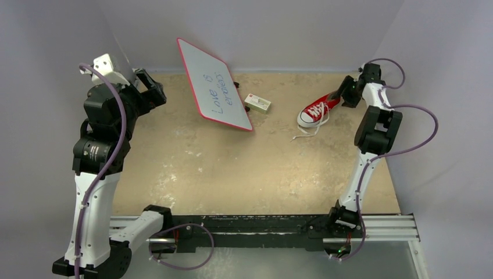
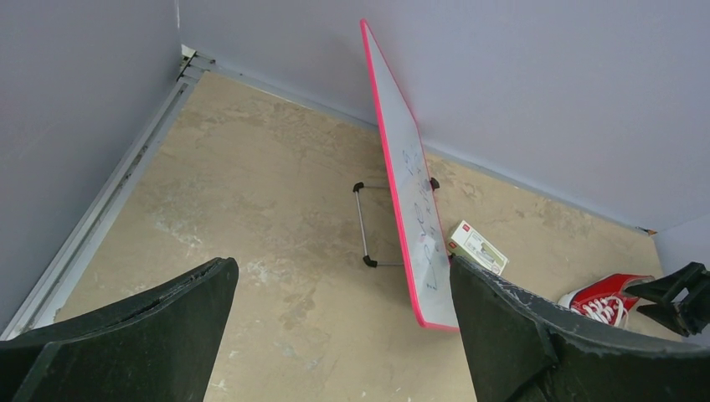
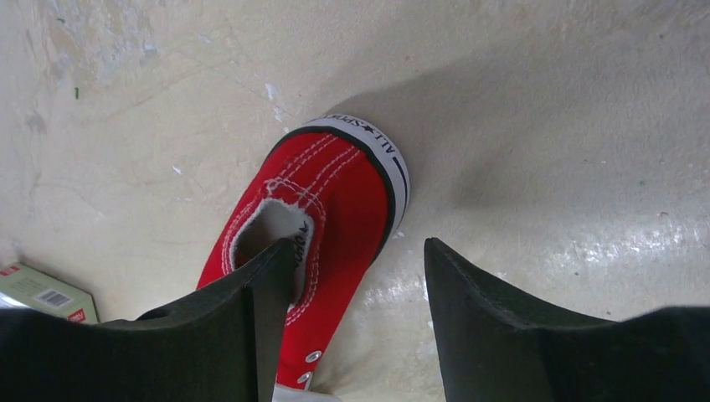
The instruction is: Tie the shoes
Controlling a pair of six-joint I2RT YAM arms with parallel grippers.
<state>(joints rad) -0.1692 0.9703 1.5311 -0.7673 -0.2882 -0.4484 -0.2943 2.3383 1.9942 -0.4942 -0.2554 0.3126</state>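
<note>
The shoe (image 1: 315, 110) is a small red canvas sneaker with a white toe cap, lying at the back right of the table. Its white laces (image 1: 306, 133) trail loose toward the front. My right gripper (image 1: 342, 93) is at the heel end. In the right wrist view it (image 3: 358, 247) stands open astride the shoe's (image 3: 343, 193) side wall, its left finger (image 3: 259, 285) over the shoe's mouth and the other finger over bare table. My left gripper (image 2: 342, 266) hangs wide open and empty at the back left (image 1: 152, 93), far from the shoe (image 2: 607, 300).
A pink-framed whiteboard (image 1: 214, 84) on a wire stand (image 2: 362, 224) leans at the back middle. A small white box (image 1: 257, 103) lies between it and the shoe, also showing in the right wrist view (image 3: 42, 293). Grey walls close in the table (image 1: 244, 168) on three sides.
</note>
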